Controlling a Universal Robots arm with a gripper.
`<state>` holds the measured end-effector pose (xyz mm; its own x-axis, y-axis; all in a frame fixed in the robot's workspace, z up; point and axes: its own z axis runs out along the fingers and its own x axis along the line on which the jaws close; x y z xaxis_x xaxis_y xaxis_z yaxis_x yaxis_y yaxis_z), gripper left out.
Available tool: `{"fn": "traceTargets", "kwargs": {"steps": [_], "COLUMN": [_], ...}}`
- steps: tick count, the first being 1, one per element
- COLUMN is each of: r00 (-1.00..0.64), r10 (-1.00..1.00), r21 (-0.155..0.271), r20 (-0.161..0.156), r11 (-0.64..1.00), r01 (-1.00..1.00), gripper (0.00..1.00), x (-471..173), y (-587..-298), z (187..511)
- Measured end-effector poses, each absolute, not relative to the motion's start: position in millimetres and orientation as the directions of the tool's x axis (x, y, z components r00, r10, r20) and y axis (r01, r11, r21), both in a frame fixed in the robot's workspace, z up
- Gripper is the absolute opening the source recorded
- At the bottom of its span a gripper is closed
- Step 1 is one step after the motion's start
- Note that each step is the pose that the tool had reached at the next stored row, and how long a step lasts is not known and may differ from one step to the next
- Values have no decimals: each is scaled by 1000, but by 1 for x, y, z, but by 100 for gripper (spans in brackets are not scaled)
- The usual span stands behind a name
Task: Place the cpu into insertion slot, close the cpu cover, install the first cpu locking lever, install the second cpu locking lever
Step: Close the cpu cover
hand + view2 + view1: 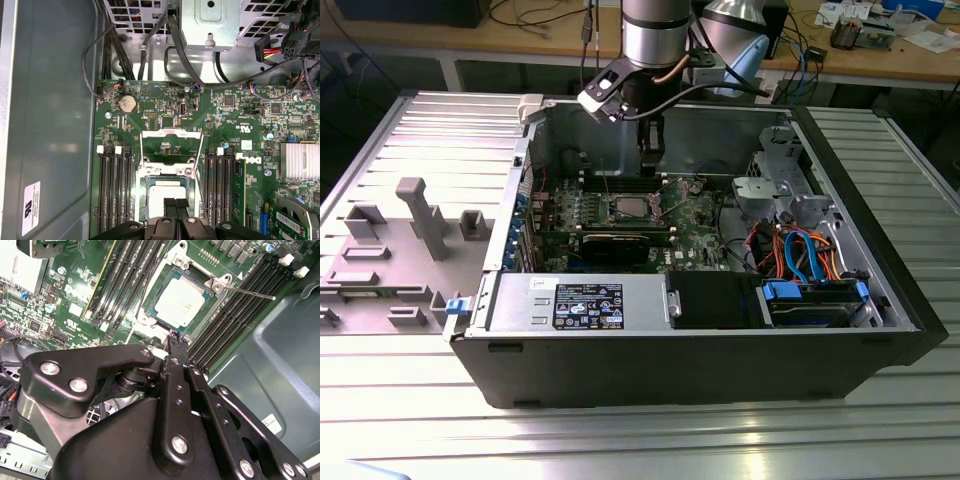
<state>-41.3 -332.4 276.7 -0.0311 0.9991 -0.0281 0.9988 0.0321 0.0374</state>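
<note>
cpu [162,189] in insertion slot [159,287], partly hidden by gripper [175,205], fingers [169,205] apparently together

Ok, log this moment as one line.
silver-grey square cpu seated in dark-framed insertion slot | black gripper at slot edge, jaws shut | thin metal lever jutting outward

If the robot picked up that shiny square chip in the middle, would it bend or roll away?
The cpu probably wouldn't bend: its top looks like a solid metal plate. It likely wouldn't roll either, being flat and square. That smooth, shiny top could be slippery, and it looks thin, so it is probably light.
</note>
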Motion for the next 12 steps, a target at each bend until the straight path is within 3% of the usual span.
{"fn": "traceTargets", "kwargs": {"steps": [12], "r00": [-31], "r10": [999], "r21": [37], "r20": [-28], "r11": [32], "r01": [999], "gripper": [11], "x": [-38], "y": [-332], "z": [277]}}
